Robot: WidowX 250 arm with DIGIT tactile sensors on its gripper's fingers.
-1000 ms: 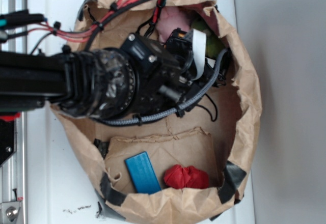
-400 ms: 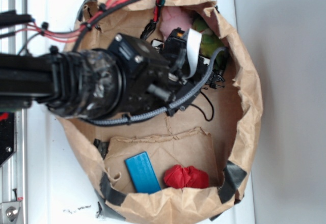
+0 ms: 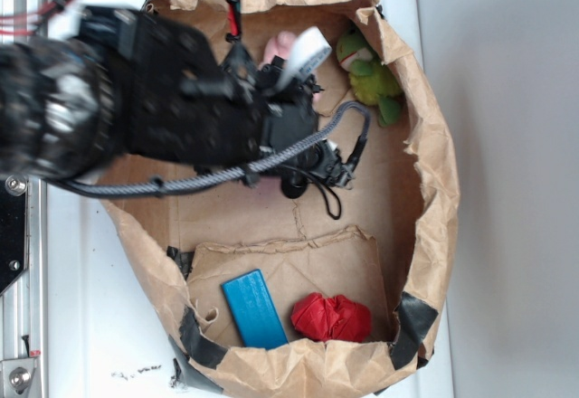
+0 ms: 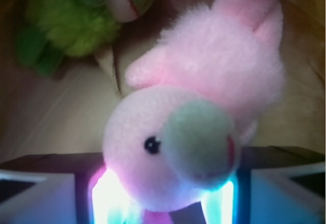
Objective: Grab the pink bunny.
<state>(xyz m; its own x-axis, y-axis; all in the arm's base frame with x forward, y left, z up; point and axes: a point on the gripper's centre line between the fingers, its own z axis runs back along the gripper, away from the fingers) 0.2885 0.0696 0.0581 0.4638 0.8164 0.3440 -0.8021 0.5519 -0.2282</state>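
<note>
Exterior view, looking straight down: the black arm (image 3: 136, 108) comes in from the left and is blurred. It covers most of the upper-left part of the brown paper bag (image 3: 434, 190), which sits on the white tabletop (image 3: 81, 326). The tool (image 3: 288, 59) is at the arm's right end, inside the bag near its top rim.

The pink bunny (image 3: 279, 47) shows in that view only as a small pink patch at the tool, just under the bag's top edge. The rest of it is hidden by the arm. The green plush (image 3: 371, 74) lies just right of it against the upper-right bag wall, apart from the tool.

Wrist view: pink bunny (image 4: 198, 117) fills the frame. Its head is right at the tool, one dark eye visible, and the pale muzzle faces the camera. Body and a limb extend away toward the upper right. The two lit fingers (image 4: 109, 198) sit on either side of the head's lower part, pressed against the plush. The tool reads as clamped on the bunny's head. Green plush (image 4: 76, 20) is at upper left, behind the bunny, on the bag floor.

Lower part of the bag, well apart from the tool: a blue rectangular block (image 3: 254, 307) and a red cloth ball (image 3: 332, 317), side by side on a folded paper flap.
</note>
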